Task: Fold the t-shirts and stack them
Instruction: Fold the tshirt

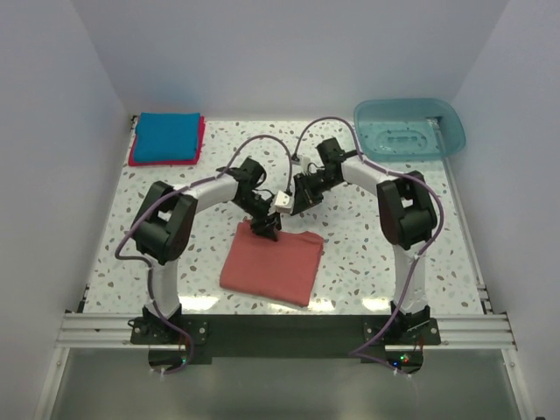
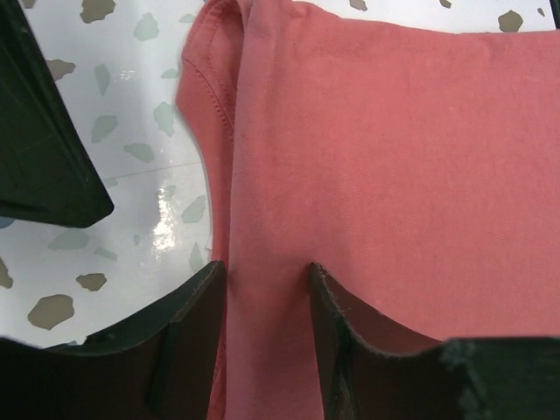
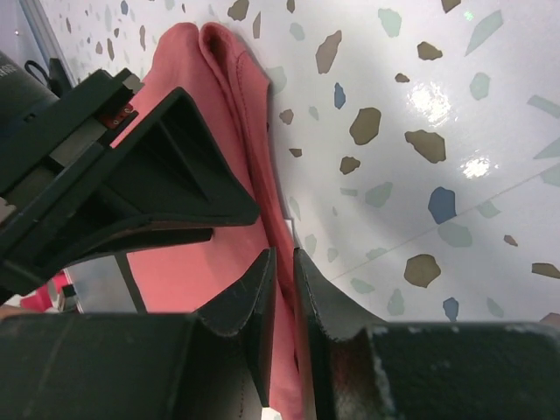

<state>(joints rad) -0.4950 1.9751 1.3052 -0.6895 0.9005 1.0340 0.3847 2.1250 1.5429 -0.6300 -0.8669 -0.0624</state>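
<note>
From above, we see the bright blue folded t-shirt [image 1: 166, 136] stacked on the crimson-pink t-shirt [image 1: 163, 163] in the far-left corner. The salmon-red cloth t-shirt [image 1: 271, 262] lies folded on the speckled table [image 1: 367, 262], well apart from that pile.

At the left wrist, the left gripper [image 2: 267, 302] is closing on a ridge of it.

At the right wrist, the right gripper [image 3: 284, 289] is nearly closed and seemingly has cloth between its fingers.

We judge that only the stacking of this shirt is left.
</note>
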